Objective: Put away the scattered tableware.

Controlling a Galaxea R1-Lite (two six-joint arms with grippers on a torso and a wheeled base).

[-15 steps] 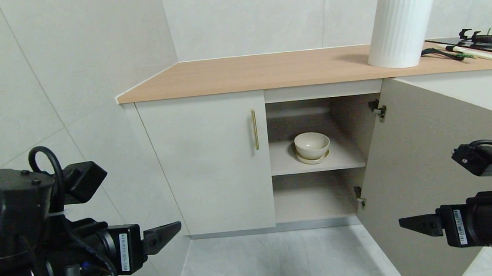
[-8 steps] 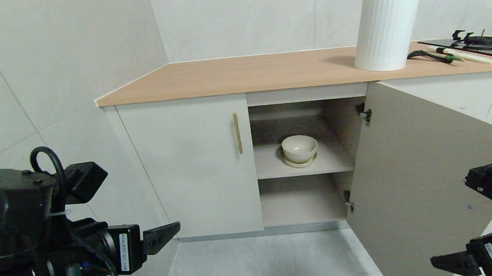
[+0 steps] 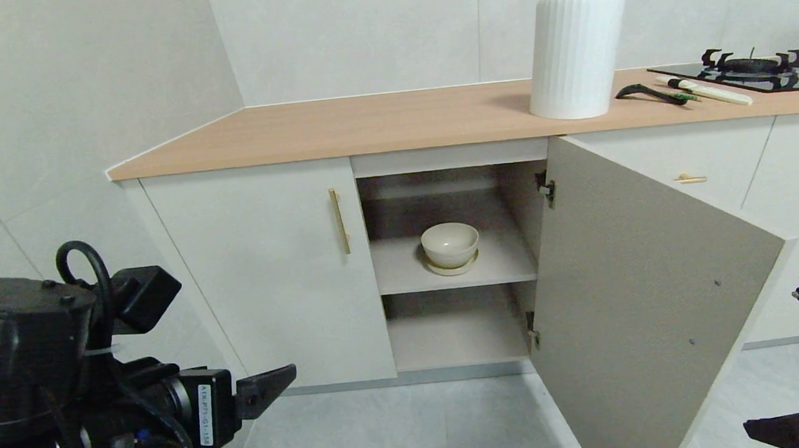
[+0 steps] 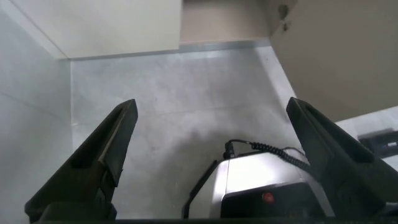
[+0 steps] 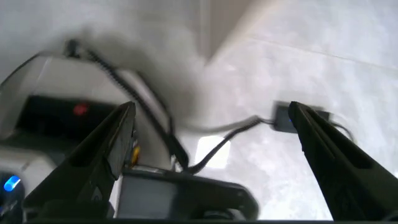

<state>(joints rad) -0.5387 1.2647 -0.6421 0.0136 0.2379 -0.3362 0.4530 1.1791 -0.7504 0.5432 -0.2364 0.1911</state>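
Two pieces of tableware sit inside the cabinet: a cream bowl [image 3: 450, 243] stands upright on a matching saucer [image 3: 450, 271], and both rest on the upper shelf [image 3: 403, 269], toward its middle and front. The lower shelf [image 3: 449, 336] lies beneath it. The cabinet's right door [image 3: 629, 292] is swung wide open toward the camera, hinged beside the shelves. The left door [image 3: 262, 276] is closed, with a slim gold handle [image 3: 338, 221] standing vertically near its inner edge.

Above the cabinet runs the wooden table [image 3: 364, 121]. A tall white ribbed container [image 3: 576, 53] stands upright on it, over the open compartment's right side. Just beyond the container lie a black utensil [image 3: 647, 93] and a cream-handled tool [image 3: 707, 92], next to each other. They lie at the near edge of a black gas hob [image 3: 754, 69]. A small gold handle [image 3: 690, 178] shows on the cabinet front behind the open door.

The left gripper [image 3: 265, 391] hangs low at the robot's left, in front of the closed door and well apart from the bowl. Its fingers [image 4: 115, 140] are spread wide and hold nothing, with grey tiled floor [image 3: 414, 427] between them in the left wrist view. The right gripper [image 3: 773, 431] is low at the robot's right, beside the open door's outer edge. Its fingers [image 5: 112, 149] are also spread wide and empty.
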